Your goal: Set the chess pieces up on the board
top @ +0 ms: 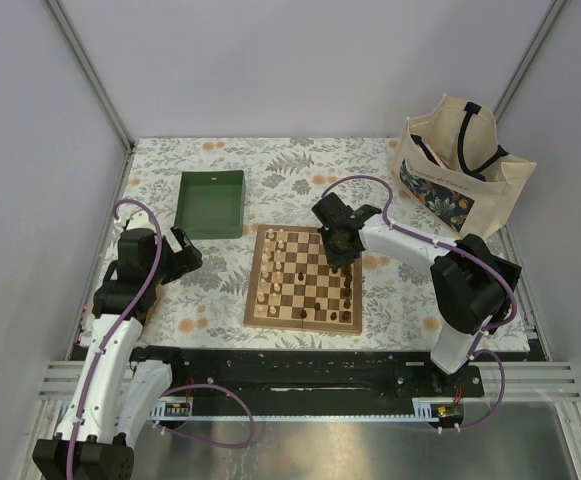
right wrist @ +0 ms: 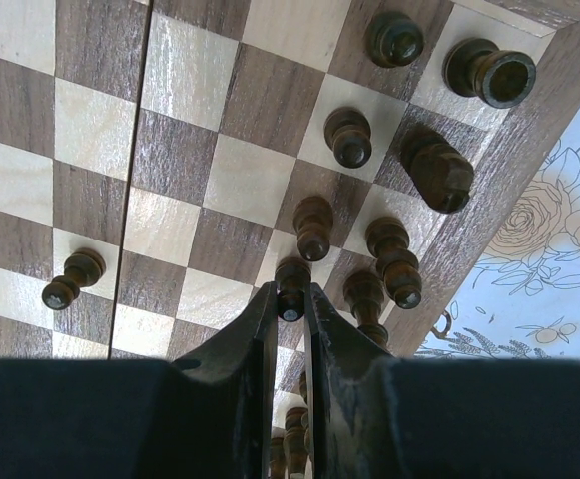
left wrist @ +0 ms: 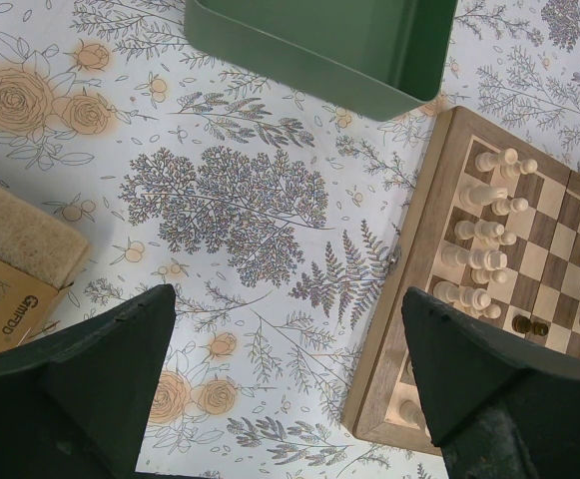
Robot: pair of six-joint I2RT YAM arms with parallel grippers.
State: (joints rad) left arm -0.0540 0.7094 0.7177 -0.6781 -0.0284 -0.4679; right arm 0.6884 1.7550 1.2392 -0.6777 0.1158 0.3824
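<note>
The board (top: pixel 304 280) lies mid-table, with pale pieces (top: pixel 274 268) along its left side and dark pieces (top: pixel 347 290) along its right. My right gripper (top: pixel 336 243) is over the board's far right part. In the right wrist view it (right wrist: pixel 290 299) is shut on a dark pawn (right wrist: pixel 291 282), with other dark pieces (right wrist: pixel 397 261) close around it. One dark pawn (right wrist: pixel 71 281) stands apart on the board (right wrist: pixel 175 170). My left gripper (top: pixel 188 252) is open and empty, left of the board; its fingers (left wrist: pixel 95 364) frame the tablecloth and the board's near-left corner (left wrist: pixel 409 399).
A green tray (top: pixel 211 203) sits beyond the board's left, also in the left wrist view (left wrist: pixel 319 45). A cream tote bag (top: pixel 460 165) stands at the back right. A sponge and a cardboard box (left wrist: pixel 5 274) lie at the far left of the left wrist view.
</note>
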